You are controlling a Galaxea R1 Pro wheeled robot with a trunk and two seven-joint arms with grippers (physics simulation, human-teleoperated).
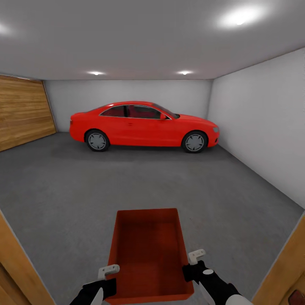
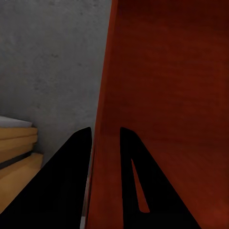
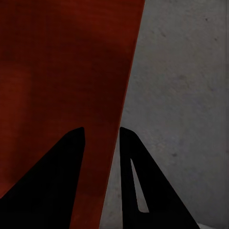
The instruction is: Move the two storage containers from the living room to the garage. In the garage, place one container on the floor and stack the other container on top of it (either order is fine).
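Note:
One red-orange open-top storage container (image 1: 148,250) hangs in front of me over the dark grey concrete floor (image 1: 63,190) of the garage. My left gripper (image 1: 109,279) is shut on its left wall, one finger inside and one outside, as the left wrist view confirms: container wall (image 2: 102,119), left gripper (image 2: 105,136). My right gripper (image 1: 191,264) is shut on the right wall; in the right wrist view the thin wall (image 3: 121,95) runs between the right gripper's (image 3: 101,135) two dark fingers. The bin is empty.
A red car (image 1: 144,126) is parked across the far end. A white wall (image 1: 262,127) runs along the right, a wooden panel door (image 1: 21,112) on the left. Wooden door-frame posts (image 1: 17,262) (image 1: 284,267) flank me on both sides.

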